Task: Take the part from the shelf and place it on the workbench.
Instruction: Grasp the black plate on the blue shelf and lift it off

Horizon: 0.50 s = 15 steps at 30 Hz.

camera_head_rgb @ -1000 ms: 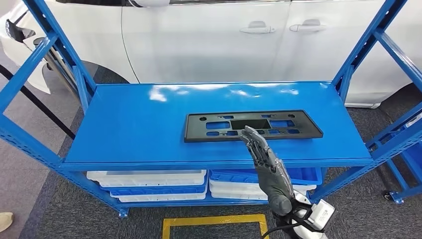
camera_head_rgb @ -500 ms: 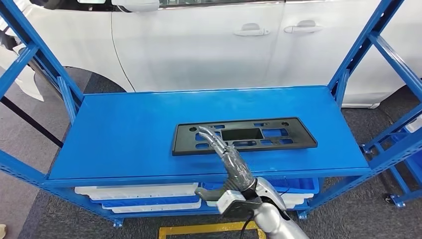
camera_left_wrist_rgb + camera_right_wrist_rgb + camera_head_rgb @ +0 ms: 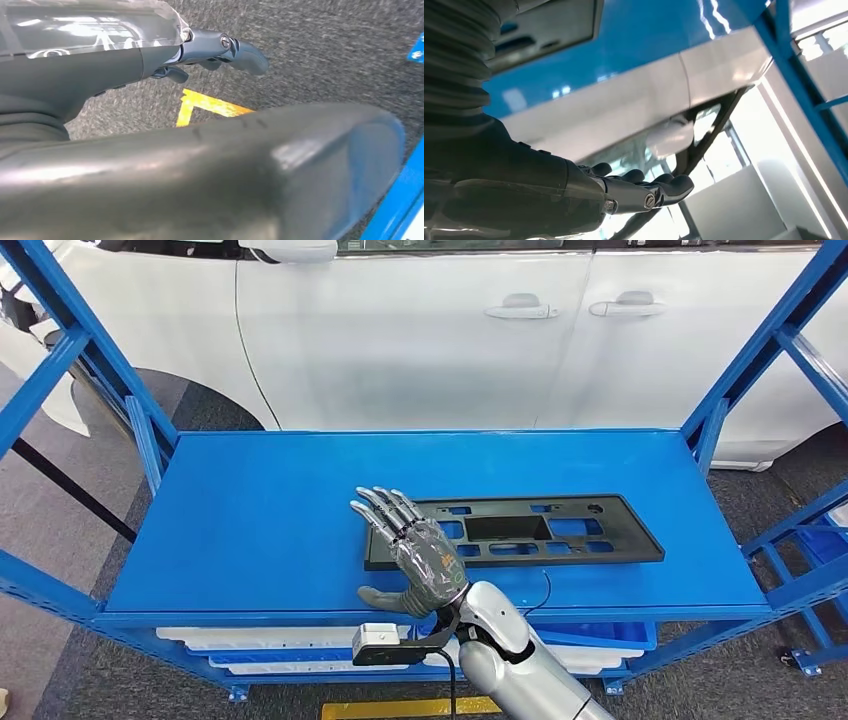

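The part is a flat black rectangular plate with several cut-outs, lying on the blue top shelf right of centre. My right hand hovers over the plate's left end, its back facing me, fingers spread and thumb out toward the shelf's front edge, holding nothing. In the right wrist view the fingers stretch out free, with the plate and the glossy blue shelf beyond them. My left hand hangs over grey carpet, fingers loosely extended and empty.
A white car stands close behind the rack. Blue uprights frame both sides. White and blue trays fill the lower shelf. Yellow floor tape marks the carpet before the rack.
The view has shifted slightly. My right hand has moved left along the plate, from its middle to its left end, turning so its back faces up and its fingers fan out.
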Available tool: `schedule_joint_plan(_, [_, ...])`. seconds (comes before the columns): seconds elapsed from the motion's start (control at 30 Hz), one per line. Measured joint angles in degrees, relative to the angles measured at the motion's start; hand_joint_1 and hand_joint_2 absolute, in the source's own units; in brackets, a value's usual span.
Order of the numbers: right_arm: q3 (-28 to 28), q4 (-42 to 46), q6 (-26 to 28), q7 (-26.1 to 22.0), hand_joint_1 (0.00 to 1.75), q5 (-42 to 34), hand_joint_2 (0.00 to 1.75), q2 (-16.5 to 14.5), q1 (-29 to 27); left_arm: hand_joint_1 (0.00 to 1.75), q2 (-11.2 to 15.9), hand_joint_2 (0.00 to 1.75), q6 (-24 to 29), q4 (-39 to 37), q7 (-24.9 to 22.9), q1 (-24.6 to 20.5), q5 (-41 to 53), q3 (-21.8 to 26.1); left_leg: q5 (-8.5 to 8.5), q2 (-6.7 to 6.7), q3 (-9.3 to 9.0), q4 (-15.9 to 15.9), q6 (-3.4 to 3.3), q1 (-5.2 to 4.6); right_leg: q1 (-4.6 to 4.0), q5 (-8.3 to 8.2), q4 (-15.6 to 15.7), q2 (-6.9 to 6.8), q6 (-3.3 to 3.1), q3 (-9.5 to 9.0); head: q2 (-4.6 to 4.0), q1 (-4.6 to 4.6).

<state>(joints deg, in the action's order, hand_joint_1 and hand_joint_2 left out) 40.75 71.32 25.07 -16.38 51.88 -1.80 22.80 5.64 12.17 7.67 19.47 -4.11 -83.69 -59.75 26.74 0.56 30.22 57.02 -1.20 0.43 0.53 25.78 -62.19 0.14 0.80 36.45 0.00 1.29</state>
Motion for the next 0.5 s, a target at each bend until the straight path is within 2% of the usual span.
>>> schedule_joint_plan(0.07, [0.23, -1.6, 2.9, 1.1, 0.0, 2.84, 1.75, -0.13, 0.5, 0.0, -0.05, 0.0, -0.06, 0.0, 0.01, -0.1, 0.0, -0.14, 0.38, -0.03, -0.13, -0.02, 0.64, -0.01, -0.41, -1.28, 3.83, -0.09, -0.75, -1.22, 0.0, 0.0])
schedule_joint_plan(0.13, [0.42, -3.31, 4.87, 1.93, 0.0, 4.84, 1.75, -0.41, 0.83, 0.0, -0.07, 0.0, -0.11, 0.0, 0.04, -0.15, 0.0, -0.29, 0.33, -0.08, -0.15, 0.26, 1.45, -0.03, -0.55, -1.37, 4.28, -0.03, -1.47, -1.42, 0.0, 0.01])
schedule_joint_plan(0.2, [0.65, -4.68, 5.86, 2.39, 0.0, 5.95, 1.75, -0.8, 1.25, 0.0, -0.09, 0.0, -0.11, 0.0, 0.1, -0.19, 0.0, -0.49, 0.99, -0.16, 0.18, 1.84, 1.96, 0.06, -0.32, -1.71, 4.72, -0.01, -2.08, -1.94, 0.0, 0.01])
schedule_joint_plan(0.27, [0.98, -5.92, 6.7, 2.97, 0.0, 7.28, 1.75, -1.19, 1.88, 0.0, -0.13, 0.0, -0.1, 0.0, 0.15, -0.33, 0.0, -0.65, 3.89, -0.21, 2.89, 7.28, 2.24, 0.26, -0.19, -1.68, 4.97, -0.08, -2.48, -2.29, 0.0, 0.01])
schedule_joint_plan(0.33, [1.21, -7.27, 7.39, 3.64, 0.0, 8.94, 1.75, -1.41, 2.21, 0.0, -0.12, 0.0, -0.09, -0.01, 0.22, -0.28, 0.0, -0.84, 7.17, -0.21, 7.05, 14.77, 2.71, 0.36, -0.22, -1.57, 4.98, -0.12, -2.66, -2.31, 0.0, 0.01])
schedule_joint_plan(0.37, [1.29, -7.96, 7.52, 3.87, 0.0, 9.77, 1.75, -1.43, 2.23, 0.0, -0.11, 0.0, -0.09, -0.01, 0.25, -0.16, 0.0, -0.97, 7.65, -0.21, 8.42, 16.78, 2.95, 0.4, -0.22, -1.52, 4.97, -0.12, -2.68, -2.34, 0.0, 0.01])
schedule_joint_plan(0.4, [1.37, -8.61, 7.54, 4.09, 0.0, 10.59, 1.75, -1.43, 2.23, 0.0, -0.1, 0.0, -0.09, -0.02, 0.28, -0.07, 0.0, -1.1, 6.95, -0.22, 8.79, 16.65, 3.08, 0.46, -0.2, -1.49, 4.96, -0.1, -2.65, -2.39, 0.0, 0.01])
schedule_joint_plan(0.43, [1.45, -9.22, 7.54, 4.24, 0.0, 11.31, 1.75, -1.43, 2.26, 0.0, -0.07, 0.0, -0.09, -0.02, 0.31, -0.01, 0.0, -1.22, 5.18, -0.22, 8.08, 14.31, 3.19, 0.56, -0.18, -1.44, 4.94, -0.09, -2.58, -2.49, 0.0, 0.01])
schedule_joint_plan(0.5, [1.58, -10.19, 7.44, 4.46, 0.0, 12.06, 1.75, -1.43, 2.41, 0.0, 0.02, 0.0, -0.09, -0.02, 0.34, -0.07, 0.0, -1.38, 0.85, -0.24, 4.81, 6.11, 3.15, 0.76, -0.21, -1.29, 4.76, -0.07, -2.26, -2.68, 0.0, 0.01])
